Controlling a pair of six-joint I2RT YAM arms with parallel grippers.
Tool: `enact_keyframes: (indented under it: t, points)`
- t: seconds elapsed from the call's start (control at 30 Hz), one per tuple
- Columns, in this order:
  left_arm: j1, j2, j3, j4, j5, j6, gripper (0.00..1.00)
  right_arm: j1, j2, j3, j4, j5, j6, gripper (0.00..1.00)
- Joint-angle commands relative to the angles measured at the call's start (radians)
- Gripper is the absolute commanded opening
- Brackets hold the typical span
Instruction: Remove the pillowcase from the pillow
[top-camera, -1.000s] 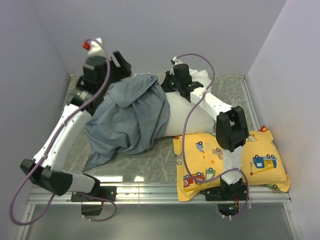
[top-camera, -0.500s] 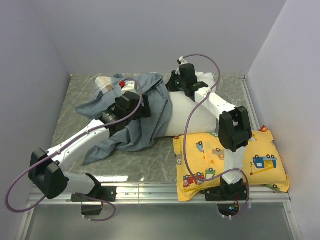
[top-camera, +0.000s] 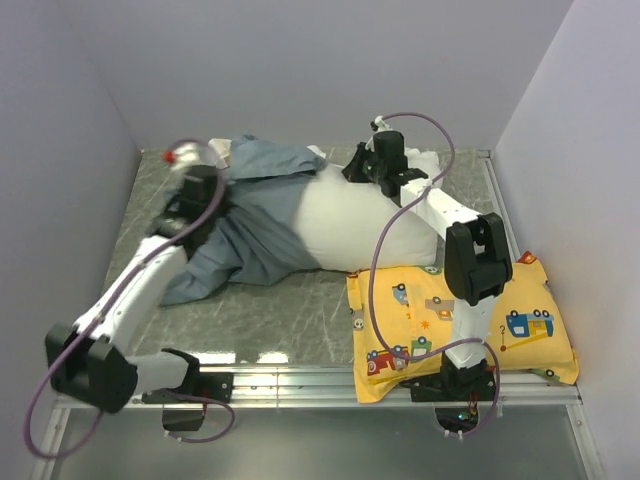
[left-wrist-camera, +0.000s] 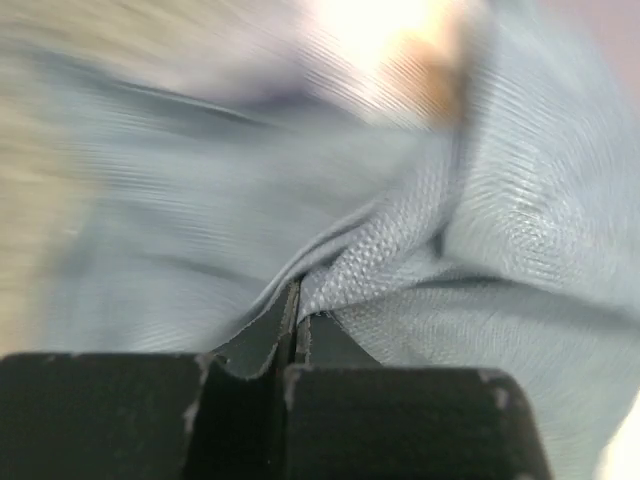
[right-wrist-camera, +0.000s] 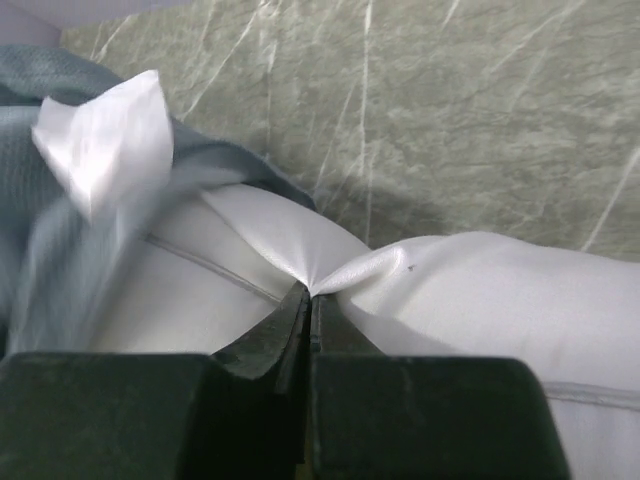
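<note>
The table (top-camera: 300, 310) is boxed in by a plain wall on the left (top-camera: 60, 150), one at the back (top-camera: 320, 70) and one on the right (top-camera: 585, 150), with a metal rail (top-camera: 320, 385) along the near edge. The top is a grey-green, marble-veined sheet. Bare surface shows in a broad patch between the bedding and the rail, in a strip along the left wall, and in the far right corner behind the pillow. The near right corner is filled by a yellow pillow with cartoon vehicles (top-camera: 470, 325). Its near edge hangs over the rail and its far edge touches the white pillow.

The pillow (top-camera: 355, 225) lies across the far half of the table, its long axis running left to right. Its right and middle parts are bare white. The pillowcase (top-camera: 255, 215) is bunched over its left end, blue-grey side up, and a limp tail of it runs toward the near left.

The left gripper (left-wrist-camera: 297, 300) is at the far left of the heap, its jaws closed tight on a fold of pillowcase cloth. That wrist view is blurred. The right gripper (right-wrist-camera: 310, 300) is at the far edge of the pillow, jaws pressed together on a pinch of white pillow fabric, and the veined tabletop shows just beyond it.
</note>
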Motion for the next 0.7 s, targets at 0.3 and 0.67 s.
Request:
enact_keyframes:
  t: [0.3,0.67]
  points:
    - [0.629,-0.060,-0.234,0.143,0.451,-0.125,0.01,-0.103,-0.053,-0.044,-0.081,0.002,-0.021,0.00]
    - [0.548,0.006,-0.260,0.241,0.506,-0.172,0.01,0.114,-0.280,0.004,-0.213,0.099,-0.217,0.71]
